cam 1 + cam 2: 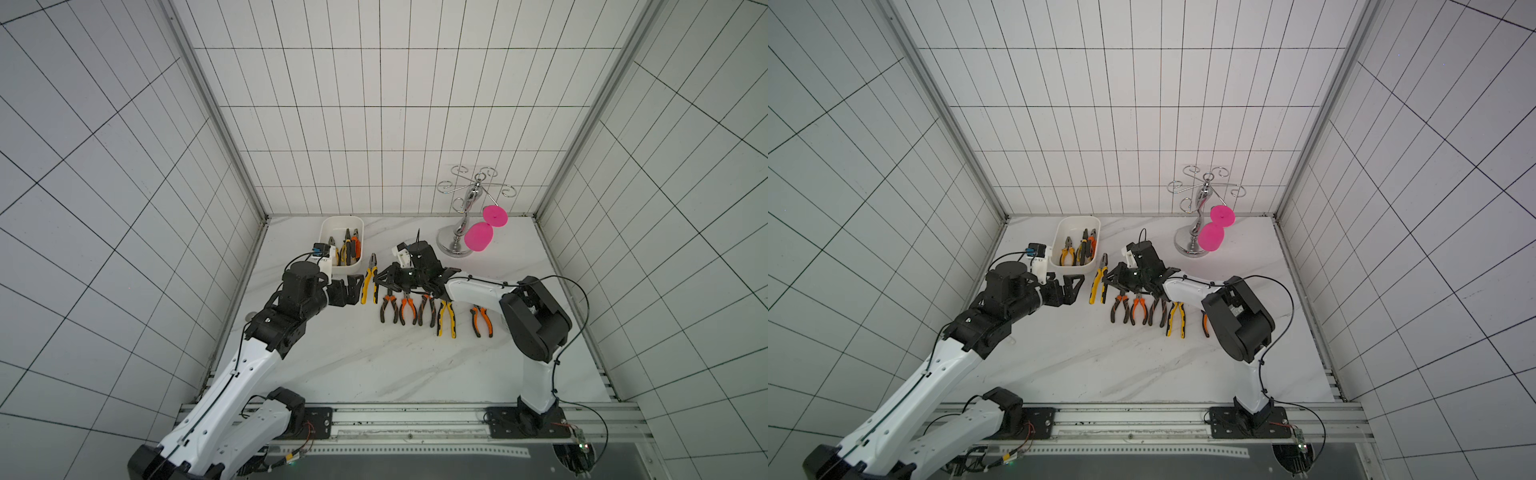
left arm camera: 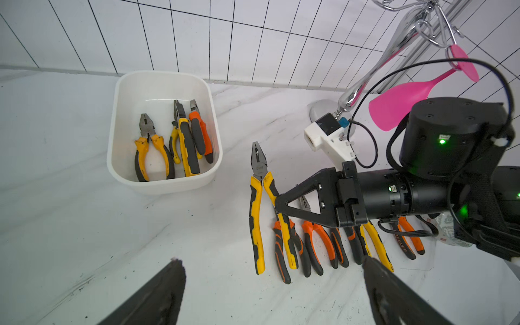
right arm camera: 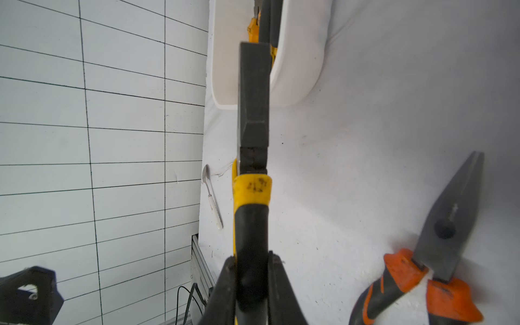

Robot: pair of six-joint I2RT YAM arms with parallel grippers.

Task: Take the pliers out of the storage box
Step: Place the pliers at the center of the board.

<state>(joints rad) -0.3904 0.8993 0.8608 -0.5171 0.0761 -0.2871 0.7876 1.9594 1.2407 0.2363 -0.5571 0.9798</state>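
Note:
The white storage box (image 1: 336, 228) (image 1: 1071, 226) (image 2: 157, 90) stands at the back left and holds four pliers (image 1: 347, 247) (image 1: 1081, 249) (image 2: 183, 140). Just right of it is a yellow-and-black pliers (image 1: 369, 278) (image 1: 1099, 280) (image 2: 259, 197) (image 3: 251, 168), nose pointing to the back wall. My right gripper (image 1: 376, 282) (image 2: 277, 204) (image 3: 250, 261) is shut on one of its handles. Several more pliers (image 1: 415, 307) (image 1: 1142, 309) (image 2: 323, 244) lie in a row on the table under the right arm. My left gripper (image 1: 356, 290) (image 1: 1073, 289) (image 2: 270, 259) stands open and empty beside the held pliers.
A chrome stand (image 1: 459, 232) (image 1: 1196, 232) with a pink glass (image 1: 478, 237) (image 2: 399, 104) hanging on it is at the back right. A small spoon (image 3: 212, 197) lies by the left wall. Tiled walls close in the marble table on three sides.

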